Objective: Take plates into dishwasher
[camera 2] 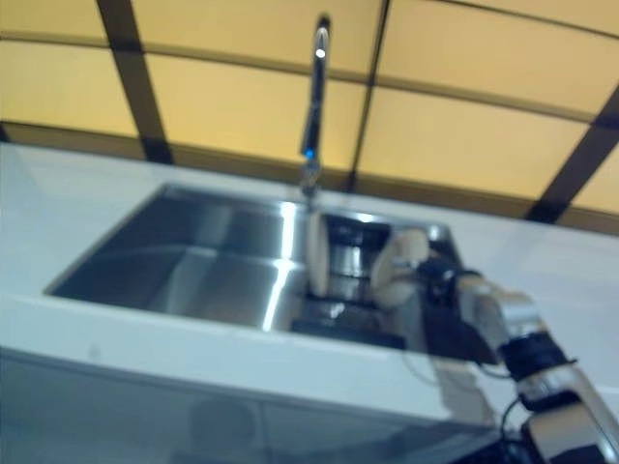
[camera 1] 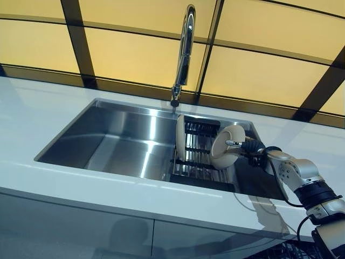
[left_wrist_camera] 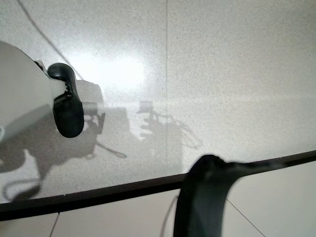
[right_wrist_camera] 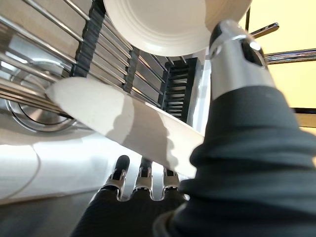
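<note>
Right hand (camera 1: pixel 253 147) open around a plate (camera 1: pixel 225 147) over sink's (camera 1: pixel 124 141) right-end rack (camera 1: pixel 200 157); second plate (camera 1: pixel 180 137) upright there; left hand unseen.

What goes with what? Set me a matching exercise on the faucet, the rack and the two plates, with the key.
1 faucet
2 rack
3 left plate
4 right plate

a between the right robot hand's open fingers
b rises behind the sink
c stands on edge in the rack
d sits in the sink's right end

Pairs: 1-b, 2-d, 3-c, 4-a

White countertop (camera 1: pixel 64 178), steel sink (camera 1: pixel 124 143), rack (camera 1: pixel 199 162) with plate (camera 1: pixel 180 137)
</note>
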Motion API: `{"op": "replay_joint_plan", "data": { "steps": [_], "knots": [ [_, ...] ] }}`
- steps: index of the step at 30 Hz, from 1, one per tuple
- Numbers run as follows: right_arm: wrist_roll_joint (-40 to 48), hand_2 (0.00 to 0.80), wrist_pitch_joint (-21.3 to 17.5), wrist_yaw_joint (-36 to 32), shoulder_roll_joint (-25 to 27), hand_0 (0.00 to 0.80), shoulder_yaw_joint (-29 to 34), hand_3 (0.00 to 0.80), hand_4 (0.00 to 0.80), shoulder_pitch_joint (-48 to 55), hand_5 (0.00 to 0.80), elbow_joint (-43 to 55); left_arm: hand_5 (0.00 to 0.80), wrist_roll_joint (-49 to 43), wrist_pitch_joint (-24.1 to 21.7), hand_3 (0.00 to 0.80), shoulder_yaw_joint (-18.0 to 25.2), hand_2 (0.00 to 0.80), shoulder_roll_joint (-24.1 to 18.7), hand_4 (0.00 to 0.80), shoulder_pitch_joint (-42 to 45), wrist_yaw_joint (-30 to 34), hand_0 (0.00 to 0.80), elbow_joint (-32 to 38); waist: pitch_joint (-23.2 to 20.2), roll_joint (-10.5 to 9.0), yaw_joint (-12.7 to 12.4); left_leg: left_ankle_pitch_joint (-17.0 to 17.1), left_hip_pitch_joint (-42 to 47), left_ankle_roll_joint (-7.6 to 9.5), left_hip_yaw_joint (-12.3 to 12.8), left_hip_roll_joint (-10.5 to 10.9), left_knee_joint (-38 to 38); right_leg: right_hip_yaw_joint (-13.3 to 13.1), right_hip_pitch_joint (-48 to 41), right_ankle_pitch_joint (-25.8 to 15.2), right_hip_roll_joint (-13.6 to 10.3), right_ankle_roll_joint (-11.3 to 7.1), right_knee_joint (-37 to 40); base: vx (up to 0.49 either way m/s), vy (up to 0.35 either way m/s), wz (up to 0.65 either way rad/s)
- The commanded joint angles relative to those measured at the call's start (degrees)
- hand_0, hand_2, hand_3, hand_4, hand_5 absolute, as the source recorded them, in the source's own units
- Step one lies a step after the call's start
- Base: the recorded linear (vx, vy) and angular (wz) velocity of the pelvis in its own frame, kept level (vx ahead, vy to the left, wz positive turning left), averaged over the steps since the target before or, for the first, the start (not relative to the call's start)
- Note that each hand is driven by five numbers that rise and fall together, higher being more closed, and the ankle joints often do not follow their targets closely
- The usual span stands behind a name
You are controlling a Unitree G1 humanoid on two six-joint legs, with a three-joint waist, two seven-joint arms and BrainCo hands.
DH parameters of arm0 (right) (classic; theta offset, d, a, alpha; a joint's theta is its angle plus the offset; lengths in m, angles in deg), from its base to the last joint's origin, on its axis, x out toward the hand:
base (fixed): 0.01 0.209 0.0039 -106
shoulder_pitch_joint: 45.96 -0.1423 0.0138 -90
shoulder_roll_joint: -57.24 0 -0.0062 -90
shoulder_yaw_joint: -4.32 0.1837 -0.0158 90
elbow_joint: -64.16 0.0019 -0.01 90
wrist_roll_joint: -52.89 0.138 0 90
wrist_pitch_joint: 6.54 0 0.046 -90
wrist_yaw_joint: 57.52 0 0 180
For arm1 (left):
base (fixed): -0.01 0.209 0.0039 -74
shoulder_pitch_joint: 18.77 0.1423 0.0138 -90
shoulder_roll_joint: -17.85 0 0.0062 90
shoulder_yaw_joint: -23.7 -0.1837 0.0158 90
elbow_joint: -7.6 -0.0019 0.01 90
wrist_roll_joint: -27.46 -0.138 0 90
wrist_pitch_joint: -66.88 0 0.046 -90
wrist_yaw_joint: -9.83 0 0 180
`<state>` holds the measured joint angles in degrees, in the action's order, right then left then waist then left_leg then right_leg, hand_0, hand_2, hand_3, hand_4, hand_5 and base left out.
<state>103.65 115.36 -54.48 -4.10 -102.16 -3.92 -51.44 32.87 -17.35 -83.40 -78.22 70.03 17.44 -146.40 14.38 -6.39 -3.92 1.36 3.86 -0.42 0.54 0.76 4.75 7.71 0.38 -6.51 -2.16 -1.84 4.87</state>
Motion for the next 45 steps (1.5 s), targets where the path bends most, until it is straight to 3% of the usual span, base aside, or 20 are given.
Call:
{"op": "replay_joint_plan", "data": {
  "steps": [1,5,6,7,8,27,38,45],
  "knots": [
    [1.2,0.000,-1.4,-0.1,1.0,0.000,-0.6,0.000,0.000,-6.2,0.000,-0.8,0.000,1.2,0.0,0.000,-3.9,0.000,0.0,0.000,-0.8,-0.5,0.000,-1.4,0.3,0.71,-1.3,-1.5,-3.0,1.28,0.9,1.6,-0.9,1.7,0.6,3.0,-0.3,-3.78,-2.8,0.000,0.000,0.00],
    [1.4,0.000,-1.3,0.4,0.8,0.000,-1.1,0.000,0.000,-6.8,0.000,-1.2,0.000,2.5,-0.2,0.000,-3.6,0.000,0.0,0.000,-0.8,-0.6,0.000,-1.0,0.9,0.85,-1.4,-1.3,-3.5,1.23,0.8,1.6,-0.8,1.5,0.9,3.0,-0.2,-3.61,-2.7,-0.005,0.004,0.05],
    [1.4,0.141,-1.3,0.3,0.9,0.141,-1.0,0.141,0.141,-6.7,0.141,-1.3,0.000,2.9,-0.5,0.000,-3.4,0.000,0.0,0.000,-0.7,-0.6,0.000,-1.0,1.1,0.87,-1.4,-1.2,-3.7,1.16,0.7,1.5,-0.8,1.6,1.1,3.0,-0.2,-3.57,-2.7,-0.006,-0.002,0.07],
    [1.2,0.398,-1.7,0.8,0.8,0.398,-1.1,0.398,0.398,-6.9,0.398,-1.5,0.000,3.3,-0.9,0.000,-3.5,0.000,0.1,0.000,-0.8,-0.7,0.000,-1.0,1.3,0.87,-1.4,-1.1,-4.0,1.12,0.7,1.5,-0.8,1.7,1.2,3.0,-0.1,-3.51,-2.7,-0.017,-0.007,0.05],
    [0.4,0.800,-2.0,0.7,0.9,0.800,-1.1,0.800,0.800,-7.4,0.800,-2.1,0.000,3.7,-1.0,0.000,-3.4,0.000,0.1,0.000,-0.8,-0.8,0.000,-0.8,1.7,0.87,-1.5,-1.0,-4.2,1.03,0.7,1.4,-0.8,1.7,1.4,3.0,-0.1,-3.46,-2.7,-0.030,-0.010,0.03],
    [-6.8,0.800,-5.0,3.5,4.7,0.800,-2.3,0.800,0.800,-11.6,0.800,-5.6,0.000,3.3,-2.1,0.000,-4.9,0.000,0.4,0.000,-1.3,-1.2,0.000,-0.4,1.4,0.73,-1.6,-1.1,-3.7,0.64,0.5,1.3,-0.7,2.5,0.5,3.1,0.0,-3.15,-2.2,-0.008,-0.005,0.01],
    [-7.7,0.800,-7.2,6.0,7.0,0.800,-2.8,0.800,0.800,-14.2,0.800,-4.3,0.000,2.2,-2.5,0.000,-5.1,0.000,1.1,0.000,-1.3,-0.7,0.000,-1.9,-1.9,0.58,-0.7,-1.9,-1.5,0.57,1.2,1.5,-0.5,1.7,-1.4,3.6,0.2,-3.27,-1.8,-0.016,0.022,-0.03],
    [-8.7,0.800,-6.4,6.7,10.1,0.800,-3.1,0.800,0.800,-16.1,0.800,-1.9,0.000,1.1,-1.9,0.000,-5.3,0.000,1.7,0.000,-1.4,0.1,0.000,-2.1,-5.2,0.30,0.8,-2.6,0.3,0.86,2.4,1.7,-0.7,0.0,-2.3,3.9,0.5,-3.50,-2.4,-0.021,0.057,-0.12]
  ]
}}
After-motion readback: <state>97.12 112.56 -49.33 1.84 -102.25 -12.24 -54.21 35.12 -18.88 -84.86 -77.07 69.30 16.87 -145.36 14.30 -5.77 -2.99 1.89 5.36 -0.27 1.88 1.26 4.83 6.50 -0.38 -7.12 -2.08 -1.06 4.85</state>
